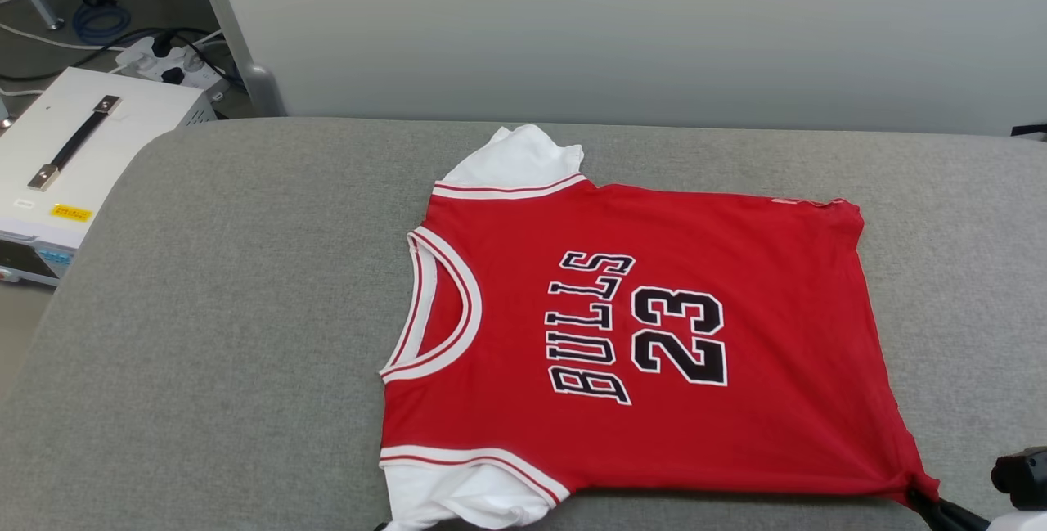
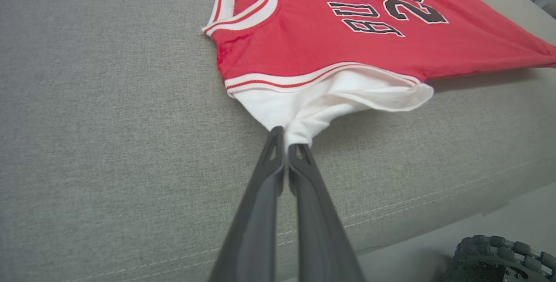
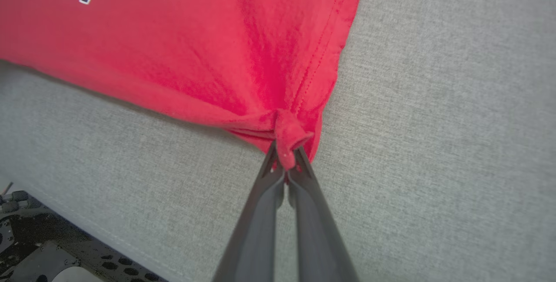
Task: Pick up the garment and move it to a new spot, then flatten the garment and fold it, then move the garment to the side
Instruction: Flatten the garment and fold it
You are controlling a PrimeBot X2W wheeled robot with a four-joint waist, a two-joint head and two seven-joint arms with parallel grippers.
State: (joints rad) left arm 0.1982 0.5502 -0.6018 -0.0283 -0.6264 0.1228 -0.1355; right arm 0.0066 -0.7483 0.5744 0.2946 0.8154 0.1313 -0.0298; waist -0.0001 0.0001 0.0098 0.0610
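The garment (image 1: 654, 326), a red jersey T-shirt with white sleeves and black "BULLS 23" lettering, lies spread face up on the grey table (image 1: 229, 335), collar toward the left. In the left wrist view my left gripper (image 2: 286, 138) is shut on the near white sleeve (image 2: 321, 104), pulling it to a point. My right gripper (image 3: 286, 156) is shut on a bunched red corner of the hem (image 3: 289, 134); its dark fingers (image 1: 941, 510) show at the lower right of the head view. The near edge of the garment (image 2: 347, 38) is stretched between both grips.
A white box with a black handle (image 1: 74, 146) stands off the table's left end, with cables and a power strip (image 1: 164, 65) behind it. A pale wall panel (image 1: 622, 24) runs along the table's far side. Bare grey cloth stretches left of the garment.
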